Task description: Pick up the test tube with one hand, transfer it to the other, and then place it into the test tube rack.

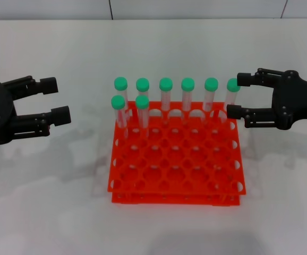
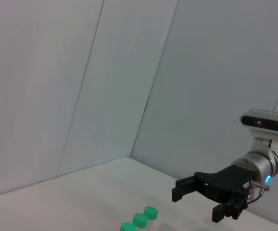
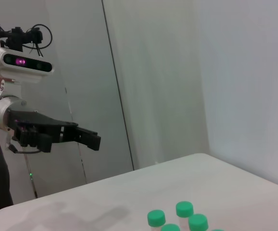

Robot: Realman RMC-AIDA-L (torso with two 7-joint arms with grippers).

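At the rack's (image 1: 176,154) two o'clock corner, the test tube (image 1: 231,98) stands just beyond the spread right gripper (image 1: 235,95) fingers, seemingly released. The left gripper (image 1: 54,99) hangs open at nine o'clock.

A plain white counter (image 1: 47,212) stretches across the scene, its matte surface catching soft grey shadows. Behind it, pale wall panels (image 2: 57,72) rise, divided by thin dark seams (image 3: 117,96) that run from the counter's far edge up the wall.
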